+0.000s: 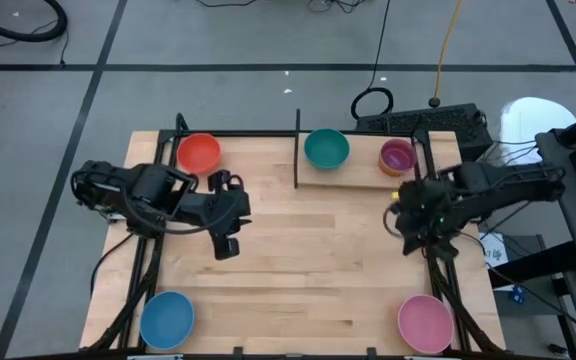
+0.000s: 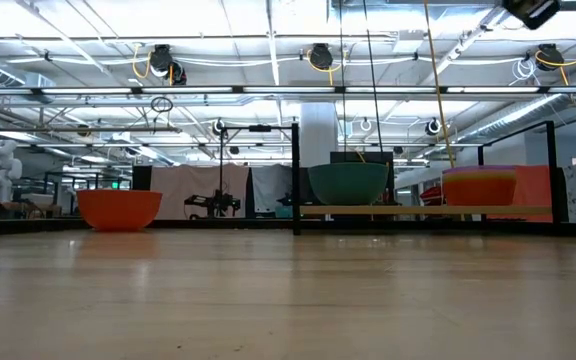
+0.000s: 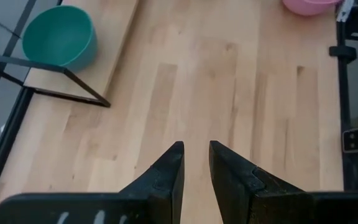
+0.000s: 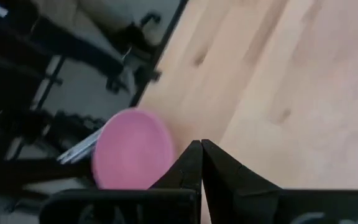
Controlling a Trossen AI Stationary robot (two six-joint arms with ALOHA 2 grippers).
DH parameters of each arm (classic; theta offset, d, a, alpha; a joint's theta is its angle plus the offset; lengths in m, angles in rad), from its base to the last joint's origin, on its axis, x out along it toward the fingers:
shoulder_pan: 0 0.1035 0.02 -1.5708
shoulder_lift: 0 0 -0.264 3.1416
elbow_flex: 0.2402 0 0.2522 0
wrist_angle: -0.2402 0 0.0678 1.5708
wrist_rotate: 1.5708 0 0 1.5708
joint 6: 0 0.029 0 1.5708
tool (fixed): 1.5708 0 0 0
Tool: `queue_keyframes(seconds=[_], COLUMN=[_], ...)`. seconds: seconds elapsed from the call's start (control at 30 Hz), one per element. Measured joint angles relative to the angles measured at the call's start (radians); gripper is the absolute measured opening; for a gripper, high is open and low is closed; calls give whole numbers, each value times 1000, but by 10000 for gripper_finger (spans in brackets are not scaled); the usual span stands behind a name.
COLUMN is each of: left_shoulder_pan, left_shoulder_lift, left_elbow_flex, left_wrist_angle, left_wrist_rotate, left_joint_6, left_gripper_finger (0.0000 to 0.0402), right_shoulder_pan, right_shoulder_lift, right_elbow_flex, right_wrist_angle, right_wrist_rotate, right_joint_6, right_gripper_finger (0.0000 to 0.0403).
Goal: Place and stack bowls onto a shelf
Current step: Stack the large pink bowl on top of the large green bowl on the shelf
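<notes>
From my console: blue bowl [image 1: 166, 319] and pink bowl [image 1: 425, 323] wait at the worktop's near edge; I judge them light, stiff, slick plastic, best pinched at the rim. Mid-worktop, left gripper [image 1: 226, 246] hangs with jaws slightly parted, empty; right gripper [image 1: 409, 240] closed, empty. Beyond, red-orange bowl [image 1: 199, 153]; on the shelf [image 1: 363, 178], teal bowl [image 1: 326, 148] and seemingly stacked small bowls [image 1: 397, 156]. Shelf post [image 1: 297, 148] may obstruct.

On the shelf [image 1: 363, 176] a teal bowl [image 1: 326, 148] sits upright beside a stack of small bowls [image 1: 397, 156]. Left of the shelf stands a red-orange bowl [image 1: 199, 153]; well in front of it lie a blue bowl [image 1: 167, 318] and a pink bowl [image 1: 425, 322].
</notes>
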Motion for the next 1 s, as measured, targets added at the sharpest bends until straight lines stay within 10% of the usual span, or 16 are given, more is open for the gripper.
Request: queue_keyframes(seconds=[0.4, 1.0], left_shoulder_pan=[-9, -85], left_shoulder_lift=[0, 0], left_elbow_flex=[0, 0], left_wrist_angle=[1, 2], left_wrist_rotate=[-2, 1], left_joint_6=[19, 4], left_gripper_finger=[81, 81], right_shoulder_pan=[313, 354], right_shoulder_lift=[108, 136], right_elbow_flex=[-83, -298], right_wrist_angle=[28, 280], right_wrist_rotate=[-8, -35], right_joint_6=[399, 563], right_gripper_finger=[0, 100])
